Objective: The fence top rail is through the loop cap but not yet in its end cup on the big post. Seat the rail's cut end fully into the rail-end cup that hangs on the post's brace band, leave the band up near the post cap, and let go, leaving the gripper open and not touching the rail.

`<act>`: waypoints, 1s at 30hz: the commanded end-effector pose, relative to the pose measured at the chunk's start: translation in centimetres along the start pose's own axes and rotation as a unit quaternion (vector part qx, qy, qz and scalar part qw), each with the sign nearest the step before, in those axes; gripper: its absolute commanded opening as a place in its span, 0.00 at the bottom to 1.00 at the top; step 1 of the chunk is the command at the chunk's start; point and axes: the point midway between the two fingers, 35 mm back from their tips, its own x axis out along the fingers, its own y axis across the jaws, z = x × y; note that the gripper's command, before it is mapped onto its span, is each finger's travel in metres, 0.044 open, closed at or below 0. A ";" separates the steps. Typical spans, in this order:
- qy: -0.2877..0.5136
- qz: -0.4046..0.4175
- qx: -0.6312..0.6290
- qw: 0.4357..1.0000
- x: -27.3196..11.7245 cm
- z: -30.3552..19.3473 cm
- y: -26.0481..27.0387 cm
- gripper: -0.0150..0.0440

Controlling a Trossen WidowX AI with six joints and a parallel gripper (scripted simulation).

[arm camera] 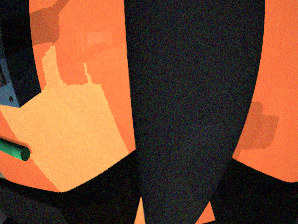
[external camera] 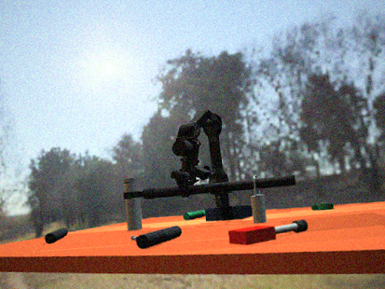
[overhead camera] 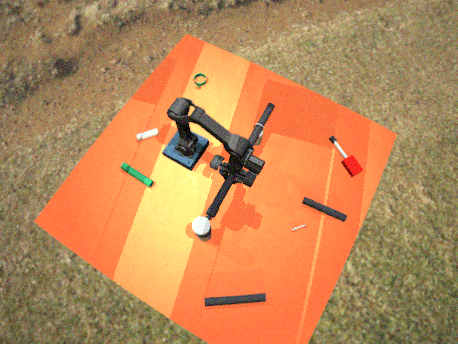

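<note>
The dark top rail (overhead camera: 266, 115) (external camera: 278, 182) (arm camera: 195, 75) lies level across both posts. My gripper (overhead camera: 234, 172) (external camera: 186, 188) (arm camera: 173, 153) is shut on it between the posts, nearer the big post. The big post (external camera: 134, 215) stands upright with a white cap (overhead camera: 201, 226). The dark brace band (external camera: 131, 194) sits high on it, a little below the cap. The rail's near end lines up with the band's cup and appears to meet it; how deep it sits I cannot tell. The rail's other part passes through the loop cap (external camera: 255, 180) on the short post (external camera: 258, 208).
Around lie a green tube (overhead camera: 137, 175) (external camera: 194, 214) (arm camera: 17, 151), a white cylinder (overhead camera: 147, 134), a green ring (overhead camera: 200, 74), a red block (overhead camera: 352, 166) (external camera: 252, 234) with a white stem, two black bars (overhead camera: 324, 209) (overhead camera: 235, 300) and a thin pin (overhead camera: 298, 228).
</note>
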 end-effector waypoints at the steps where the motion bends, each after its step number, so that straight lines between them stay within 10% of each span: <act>1: 0.005 -0.001 0.000 1.000 0.0 -0.6 -0.1 0.25; 30: 0.005 -0.001 0.000 1.000 0.0 -2.5 -0.4 0.25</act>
